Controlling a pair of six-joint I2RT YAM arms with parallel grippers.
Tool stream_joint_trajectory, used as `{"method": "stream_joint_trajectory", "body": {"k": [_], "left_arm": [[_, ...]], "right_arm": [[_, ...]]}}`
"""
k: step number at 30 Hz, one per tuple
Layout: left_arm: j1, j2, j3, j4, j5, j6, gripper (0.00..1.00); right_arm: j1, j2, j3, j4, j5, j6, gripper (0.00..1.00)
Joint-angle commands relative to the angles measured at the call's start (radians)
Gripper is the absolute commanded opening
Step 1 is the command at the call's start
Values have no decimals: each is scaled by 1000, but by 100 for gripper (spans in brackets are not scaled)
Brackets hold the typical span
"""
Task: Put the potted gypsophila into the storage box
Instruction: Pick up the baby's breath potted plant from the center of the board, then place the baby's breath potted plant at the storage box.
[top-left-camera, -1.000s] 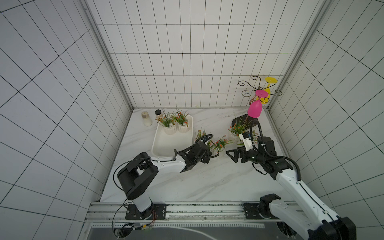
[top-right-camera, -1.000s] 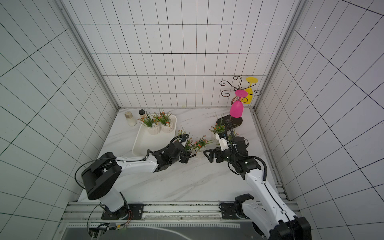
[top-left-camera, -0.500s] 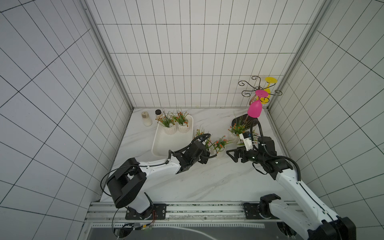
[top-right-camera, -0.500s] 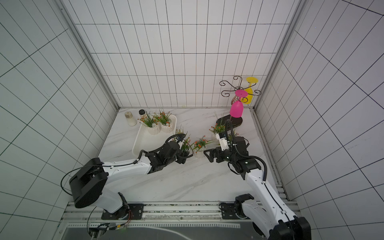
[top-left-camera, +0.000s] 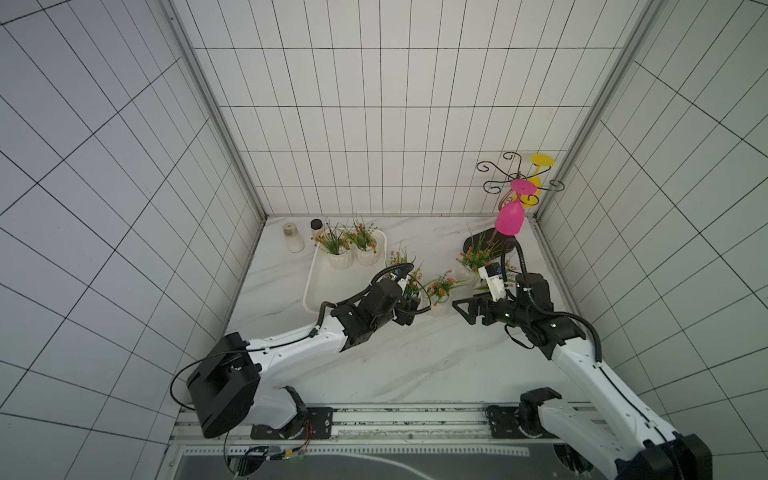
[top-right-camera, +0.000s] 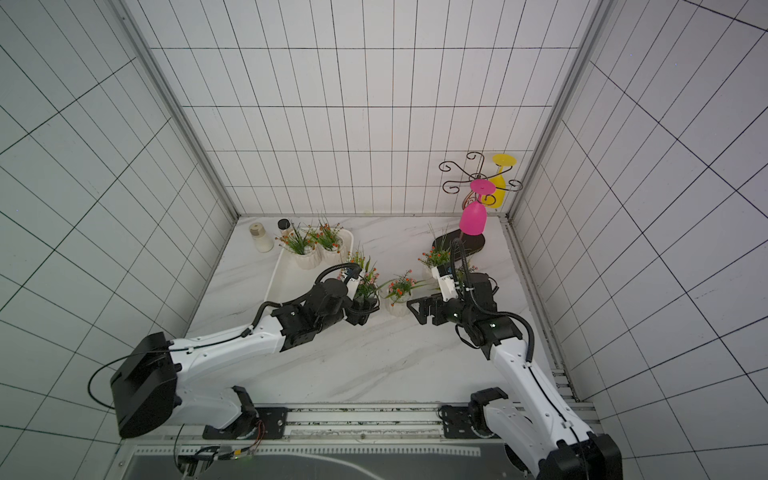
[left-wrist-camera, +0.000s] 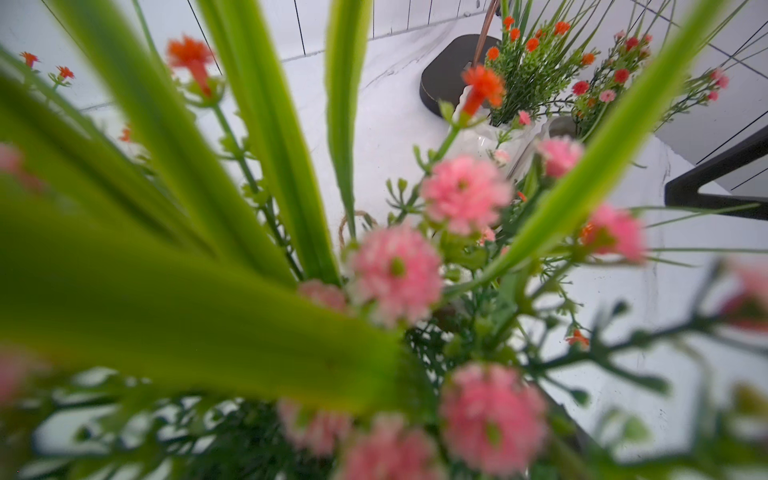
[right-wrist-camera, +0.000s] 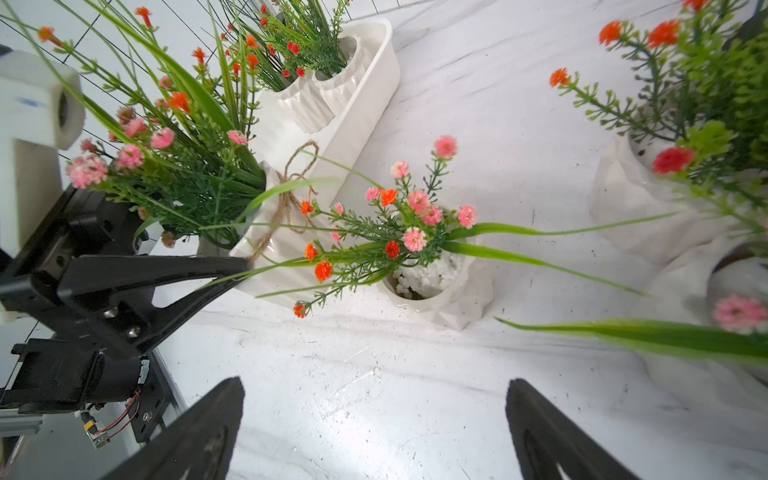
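White ribbed pot of the potted gypsophila (right-wrist-camera: 278, 245) is sitting in the left end effector (top-left-camera: 409, 311), which seems to be clasping it at a wide spread, though the plant is hiding the grip's far side. In both top views the storage box (top-left-camera: 316, 286) is lying just to the pot's upper left, bare at its lower end. The right end effector (right-wrist-camera: 374, 388) is gaping empty at frame right, farther off.

The near half of the storage box (top-left-camera: 328, 286) lies bare, with two pots (top-left-camera: 341, 259) crowding its far end. Just beside its right rim stands the pot with pink flowers (top-left-camera: 411, 284), clasped by the left end effector (top-left-camera: 410, 311). Another pot (top-left-camera: 439, 306) stands between it and the right end effector (top-left-camera: 463, 309), whose jaws are spread. The near surface (top-left-camera: 415, 365) offers wide, free passage.
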Motion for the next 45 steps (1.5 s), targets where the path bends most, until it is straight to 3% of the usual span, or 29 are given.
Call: {"method": "stream_joint_trajectory", "body": {"k": [1, 18, 30, 38, 45], "left_arm": [[1, -57, 30, 60, 2, 27, 54], [45, -180, 67, -16, -47, 96, 53], [178, -287, 41, -77, -25, 121, 51], [276, -343, 14, -115, -4, 130, 51], [378, -358, 8, -124, 33, 127, 50]], "right_arm": [[-10, -6, 27, 19, -16, -2, 99], [-10, 2, 25, 21, -24, -8, 99], [-10, 18, 28, 29, -50, -11, 99], [0, 1, -9, 106, -209, -19, 99], [70, -45, -44, 178, -225, -62, 99]]}}
